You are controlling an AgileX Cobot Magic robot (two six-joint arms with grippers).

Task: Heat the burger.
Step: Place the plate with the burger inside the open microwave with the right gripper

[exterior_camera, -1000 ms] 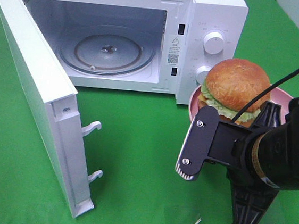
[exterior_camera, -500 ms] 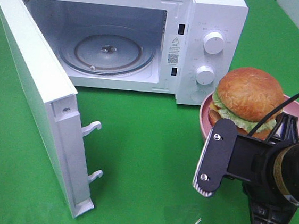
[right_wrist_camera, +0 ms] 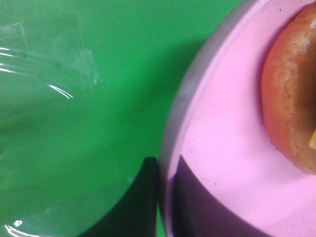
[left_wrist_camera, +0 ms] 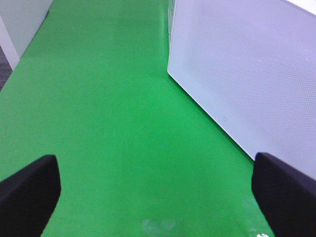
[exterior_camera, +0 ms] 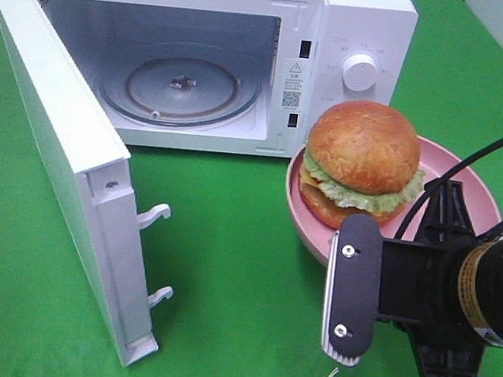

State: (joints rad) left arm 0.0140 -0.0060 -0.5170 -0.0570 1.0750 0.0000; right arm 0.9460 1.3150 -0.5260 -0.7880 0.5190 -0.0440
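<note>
The burger (exterior_camera: 362, 160), with its glossy brown bun, green lettuce and cheese, sits on a pink round plate (exterior_camera: 459, 179) just in front of the microwave's control panel. My right gripper (exterior_camera: 443, 204) is shut on the plate's near rim. In the right wrist view the rim (right_wrist_camera: 170, 148) runs between the two dark fingers, and the burger's bun (right_wrist_camera: 291, 98) shows at the edge. My left gripper (left_wrist_camera: 158, 197) stands open over bare green cloth, beside the door's outer face (left_wrist_camera: 247, 74). It does not show in the exterior high view.
The white microwave (exterior_camera: 363, 29) stands at the back, its door (exterior_camera: 66, 151) swung wide toward the front left. A glass turntable (exterior_camera: 181, 87) lies inside. A patch of clear film (right_wrist_camera: 49, 64) lies on the green cloth near the plate.
The plate with the burger drifted right, then swung back left to in front of the control panel, carried by my right gripper. The right wrist has turned. The microwave has not moved.
</note>
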